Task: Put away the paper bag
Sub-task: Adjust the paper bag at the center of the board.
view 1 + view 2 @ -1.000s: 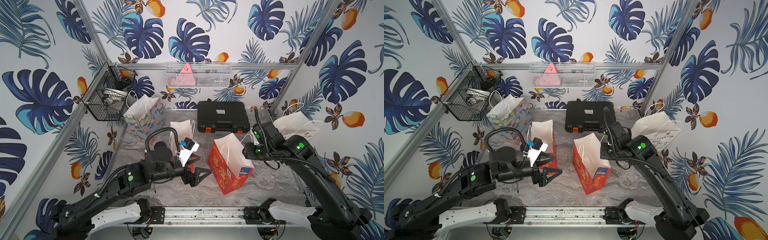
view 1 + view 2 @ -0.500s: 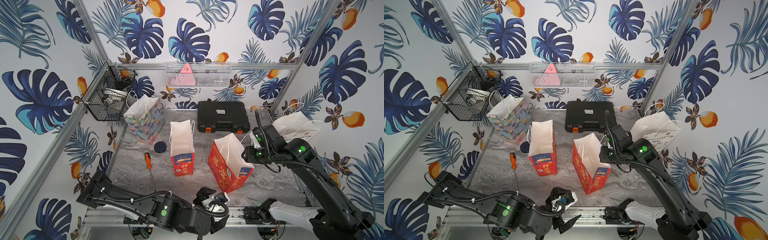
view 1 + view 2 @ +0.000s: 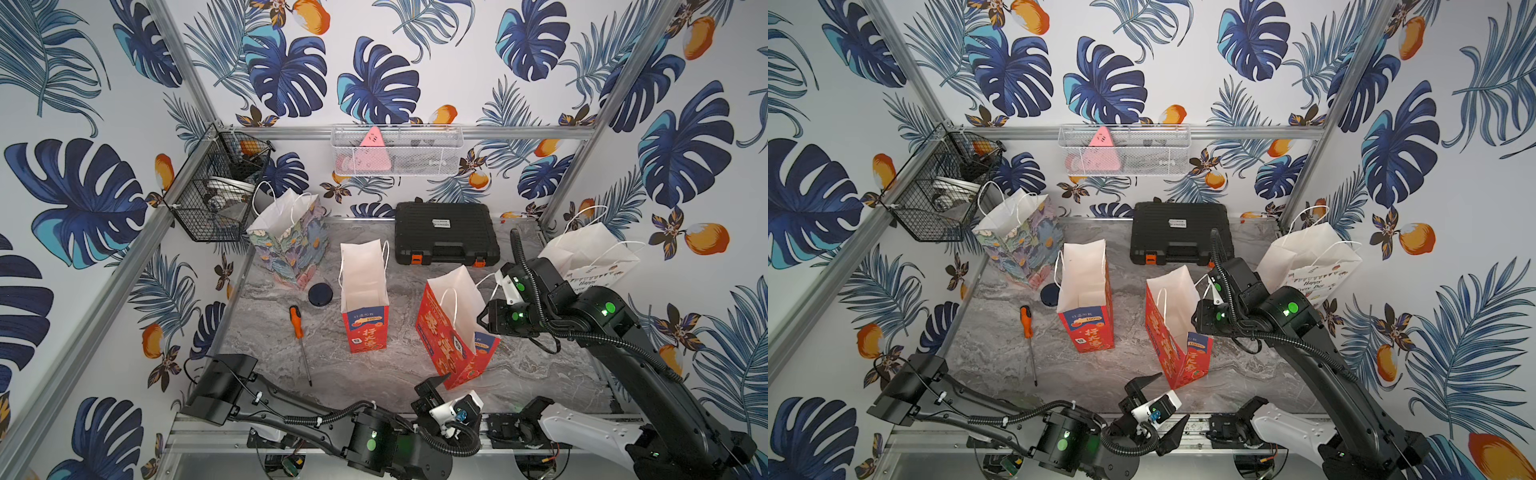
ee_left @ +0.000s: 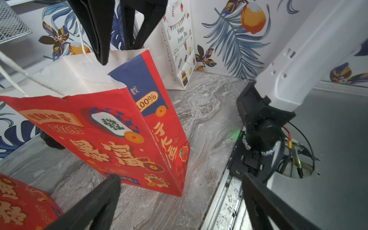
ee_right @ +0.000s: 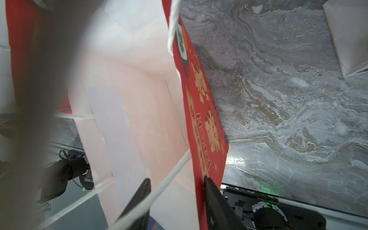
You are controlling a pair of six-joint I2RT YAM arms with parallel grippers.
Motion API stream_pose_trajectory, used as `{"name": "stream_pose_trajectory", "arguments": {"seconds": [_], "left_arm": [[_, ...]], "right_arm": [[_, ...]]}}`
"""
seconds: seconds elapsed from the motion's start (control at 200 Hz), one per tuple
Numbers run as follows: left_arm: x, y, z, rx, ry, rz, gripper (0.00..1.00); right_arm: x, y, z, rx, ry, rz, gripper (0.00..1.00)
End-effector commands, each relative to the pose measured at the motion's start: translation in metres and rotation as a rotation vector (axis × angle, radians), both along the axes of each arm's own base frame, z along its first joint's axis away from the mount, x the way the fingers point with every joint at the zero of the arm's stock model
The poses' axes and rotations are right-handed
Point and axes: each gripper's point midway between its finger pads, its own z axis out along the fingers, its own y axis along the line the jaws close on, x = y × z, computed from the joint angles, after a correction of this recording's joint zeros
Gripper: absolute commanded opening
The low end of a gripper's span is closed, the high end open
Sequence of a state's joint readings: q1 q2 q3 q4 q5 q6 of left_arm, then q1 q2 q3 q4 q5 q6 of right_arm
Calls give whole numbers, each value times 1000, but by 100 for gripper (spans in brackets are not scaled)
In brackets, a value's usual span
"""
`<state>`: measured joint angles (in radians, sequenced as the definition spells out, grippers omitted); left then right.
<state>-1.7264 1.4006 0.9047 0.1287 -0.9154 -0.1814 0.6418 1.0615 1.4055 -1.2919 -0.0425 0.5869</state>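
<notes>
- Right fingers [image 5: 216, 201]: parted and not yet clamped. One sits inside the mouth of the red printed paper bag [image 3: 442, 343] and the other against the outside of its red wall. The white cord handle [image 5: 171, 171] runs across the gap between them.
- I judge the step in hand to be taking hold of the bag at its rim.
- I would sink slightly before closing, so that the fingers take the paper wall below the rim. A grip on the cord alone would probably let the bag swing.
- I would close gently, since thin paper should crease or tear under a hard pinch.
- Bag position: standing open at the front right of the grey marbled bench [image 3: 266, 340]. It is apart from the smaller red-and-blue paper bag [image 3: 365, 332] and the white printed paper bag [image 3: 590, 257].
- Left fingers [image 4: 95, 205]: spread wide and empty, raised over the front edge of the bench just beside the bag's near corner.
- I would keep the left arm clear and lift straight up, so the base does not drag.
</notes>
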Motion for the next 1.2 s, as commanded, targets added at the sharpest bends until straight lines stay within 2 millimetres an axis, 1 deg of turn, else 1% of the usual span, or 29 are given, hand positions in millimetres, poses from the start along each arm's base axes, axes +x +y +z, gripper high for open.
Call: {"name": "stream_pose_trajectory", "arguments": {"seconds": [0.0,0.07,0.235,0.28,0.381,0.456,0.486,0.511,0.651,0.711,0.826,1.007,1.192], "left_arm": [[21,1,14,-97,5,87,94],[27,-1,13,-105,8,92,91],[32,-13,9,-108,8,85,88],[35,-14,8,-119,7,97,86],[50,-10,7,-149,3,162,78],[58,-10,6,-170,5,182,74],[60,-10,6,-175,5,188,73],[66,-6,7,-177,-7,223,72],[76,-7,5,-177,-14,261,67],[81,-4,0,-170,-14,286,64],[90,1,-2,-184,-27,333,57],[93,4,0,-200,-63,354,47],[91,7,-4,-188,-66,327,34]], "right_arm": [[-1,9,1,39,8,4,46],[-2,11,1,43,11,11,46],[-1,19,8,77,-2,30,46],[-1,19,9,82,-4,29,46],[0,20,10,87,-8,28,46],[0,15,9,68,-15,11,46],[2,11,9,52,-26,-5,46],[3,7,9,38,-35,-20,46],[10,-13,15,-32,-90,-91,48],[11,-16,21,-29,-117,-103,49],[12,-17,33,12,-176,-111,50],[13,-27,44,11,-237,-140,50],[14,-39,58,-11,-294,-167,51]]}}
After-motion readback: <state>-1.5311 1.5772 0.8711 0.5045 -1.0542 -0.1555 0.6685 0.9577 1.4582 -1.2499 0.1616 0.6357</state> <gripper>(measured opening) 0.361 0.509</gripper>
